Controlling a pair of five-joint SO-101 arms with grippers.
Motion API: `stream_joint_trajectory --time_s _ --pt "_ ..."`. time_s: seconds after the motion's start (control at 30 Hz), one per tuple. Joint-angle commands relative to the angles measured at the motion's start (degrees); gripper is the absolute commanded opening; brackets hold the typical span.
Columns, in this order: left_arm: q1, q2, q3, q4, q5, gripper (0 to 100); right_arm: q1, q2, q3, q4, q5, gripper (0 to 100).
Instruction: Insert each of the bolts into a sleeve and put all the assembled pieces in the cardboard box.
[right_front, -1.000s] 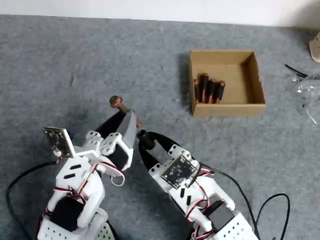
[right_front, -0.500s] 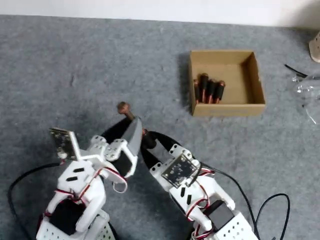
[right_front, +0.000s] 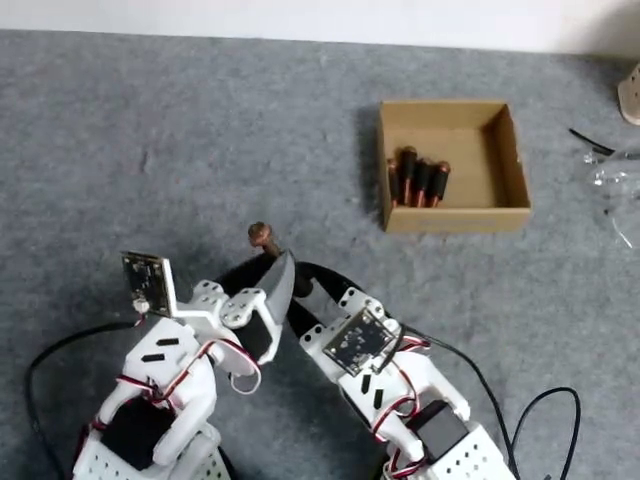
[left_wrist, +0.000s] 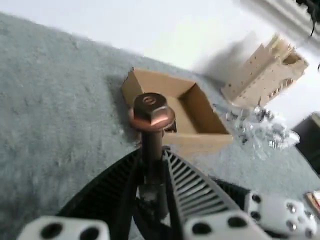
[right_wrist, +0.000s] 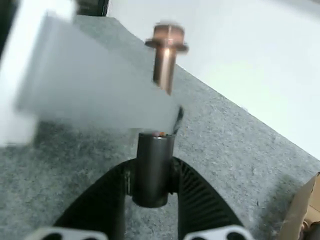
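My left gripper is shut on a copper bolt, head up; in the high view the bolt stands over the carpet near the front centre. My right gripper is shut on a dark sleeve, held upright. The bolt hangs just above the sleeve's open mouth, its tip at the rim. In the high view the two grippers meet, left gripper beside the right gripper. The cardboard box at the back right holds several assembled pieces.
Grey carpet covers the table. Clear plastic bags and a black wire lie at the right edge, with a tan perforated piece behind them. Cables trail from the arm bases at the front.
The left arm has carried the bolt right and toward the front, from left of the sleeve to directly above it. The right arm with the sleeve has kept still.
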Motion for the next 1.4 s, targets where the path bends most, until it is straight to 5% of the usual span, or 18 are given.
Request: stream_joint_trajectory --time_s 0.0,0.33,0.63,1.0,1.37 --pt "0.4 -0.7 1.7 1.2 -3.3 1 1.0 -1.0 5.9 -2.3 0.4 0.5" --pt "-4.4 -0.7 6.0 -2.3 -5.5 3 1.1 -1.0 5.9 -2.2 0.4 0.5" --pt "-7.3 -0.7 6.1 -2.2 -5.2 44 1.1 -1.0 5.9 -2.2 0.4 0.5" --pt "-18.9 -0.7 3.5 -2.8 4.2 43 1.2 -1.0 5.9 -2.2 0.4 0.5" --pt "-18.2 -0.7 3.9 -2.7 4.1 43 1.2 -0.9 5.9 -2.1 0.4 0.5"
